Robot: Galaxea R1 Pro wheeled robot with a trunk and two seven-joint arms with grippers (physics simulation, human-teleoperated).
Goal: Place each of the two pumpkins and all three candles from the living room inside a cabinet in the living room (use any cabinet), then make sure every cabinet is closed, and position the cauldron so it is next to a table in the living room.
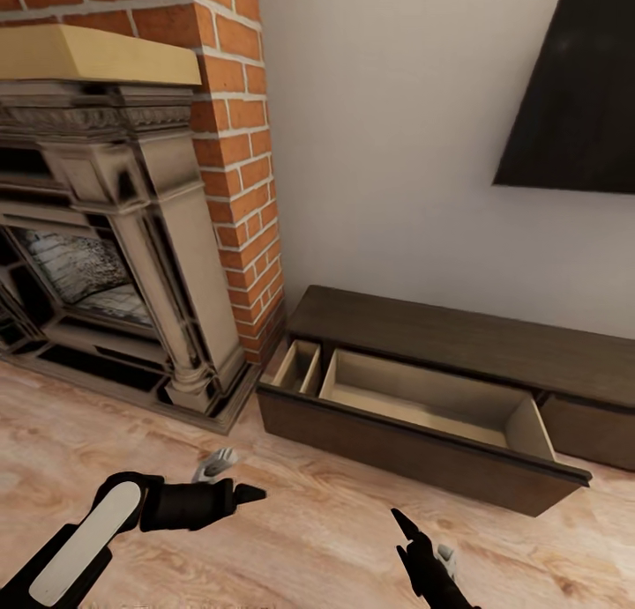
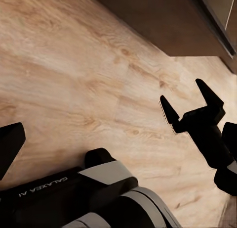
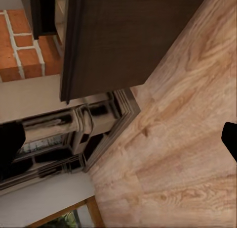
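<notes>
The cabinet (image 1: 459, 345) runs along the white wall, just right of the brick fireplace (image 1: 132, 239), with a dark screen (image 1: 582, 89) on the wall above it. Its drawer (image 1: 423, 433) stands pulled out over the wood floor (image 1: 291, 521), showing a narrow compartment nearest the fireplace and a long one beside it; both look bare, so the drawer seems left open to take the pumpkins and candles. None of those, nor the cauldron or table, appears here.

Both arms hang low in front of the cabinet, apart from it and holding nothing. The left gripper (image 1: 231, 479) points toward the drawer front, but its fingers are too foreshortened in the head view to tell whether it is spread or closed. The right gripper (image 2: 192, 103), seen from the left wrist, has its two fingers spread and nothing between them.

My read is that the robot is between fetches: the cabinet is ready, and it must go and find the items elsewhere in the room.
</notes>
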